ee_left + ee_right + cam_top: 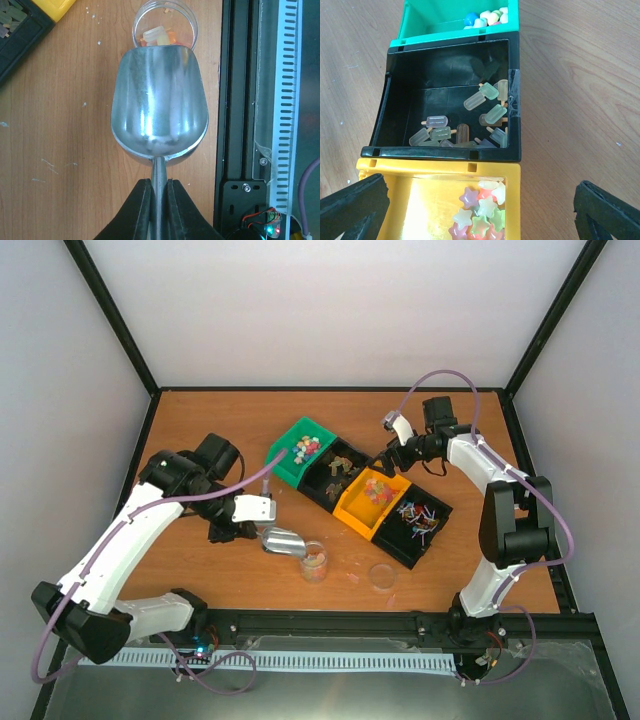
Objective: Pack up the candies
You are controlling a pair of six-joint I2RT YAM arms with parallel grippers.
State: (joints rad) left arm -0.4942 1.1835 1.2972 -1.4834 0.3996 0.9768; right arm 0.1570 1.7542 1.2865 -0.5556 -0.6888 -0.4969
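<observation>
At the near edge of the wooden table (220, 420) runs a black rail (330, 622), and just beyond it stands a small clear round jar (314, 562), open at the top. Some of the candies (159, 36), pale and orange pieces, lie inside the jar. Just to the right of the jar a clear round disc (382, 575) lies flat on the wood.

To the left of the jar a silver metal scoop (159, 100) is tilted with its lip at the jar's rim; in the left wrist view its bowl shows bare metal. The left gripper (159, 189) has its black fingers (137, 210) pressed onto the scoop's thin handle from both sides.

Beyond the jar four open bins stand in a touching row, slanting from beyond-left to the right of the jar. The black bin with thin multicoloured wrapped candies (420, 517) is the one at the jar's right (400, 552). Next comes a yellow bin (440, 167) with pastel star-shaped candies (481, 216), then a second black bin (445, 65) holding popsicle-shaped candies (481, 97) gathered along one side. Farthest from the jar is a green bin (445, 22) with small round mixed-colour candies (487, 17).

The right gripper (480, 210) hangs above the yellow bin and the bin of popsicle-shaped candies, beyond and right of the jar, its jaws spread wide with nothing between them.
</observation>
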